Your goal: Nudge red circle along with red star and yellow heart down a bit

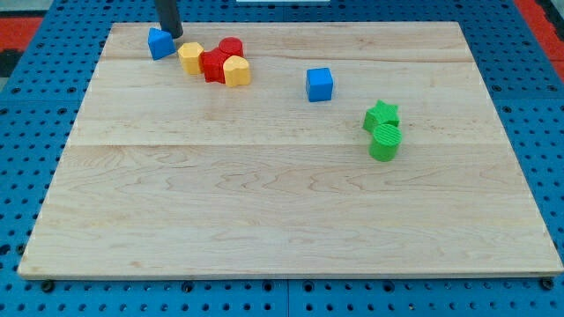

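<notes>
The red circle [231, 47] sits near the view's top left, touching the red star [214, 66] just below-left of it. The yellow heart [236, 71] lies against the star's right side. A yellow block [190, 57], shape unclear, touches the star's left. My tip [174, 34] is at the view's top left, just right of and behind a blue block [159, 42], and left of the red and yellow cluster, apart from it.
A blue cube [320, 84] stands right of the cluster. A green star [382, 115] and a green cylinder [385, 141] touch each other at the view's right. The wooden board [264, 202] lies on a blue pegboard.
</notes>
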`<state>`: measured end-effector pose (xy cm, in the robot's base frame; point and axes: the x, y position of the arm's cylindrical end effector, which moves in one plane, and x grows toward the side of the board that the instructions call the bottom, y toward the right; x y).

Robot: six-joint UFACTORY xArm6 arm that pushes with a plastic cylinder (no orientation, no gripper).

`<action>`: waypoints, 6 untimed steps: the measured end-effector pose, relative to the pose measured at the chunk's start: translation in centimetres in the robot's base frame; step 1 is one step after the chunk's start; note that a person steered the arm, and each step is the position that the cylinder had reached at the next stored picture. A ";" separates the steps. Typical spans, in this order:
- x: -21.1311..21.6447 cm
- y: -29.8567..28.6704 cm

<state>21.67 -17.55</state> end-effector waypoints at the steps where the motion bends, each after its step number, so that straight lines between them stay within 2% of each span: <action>1: 0.0 0.0; 4: 0.0 1.1; 5: 0.6 7.9; 6: 5.2 12.4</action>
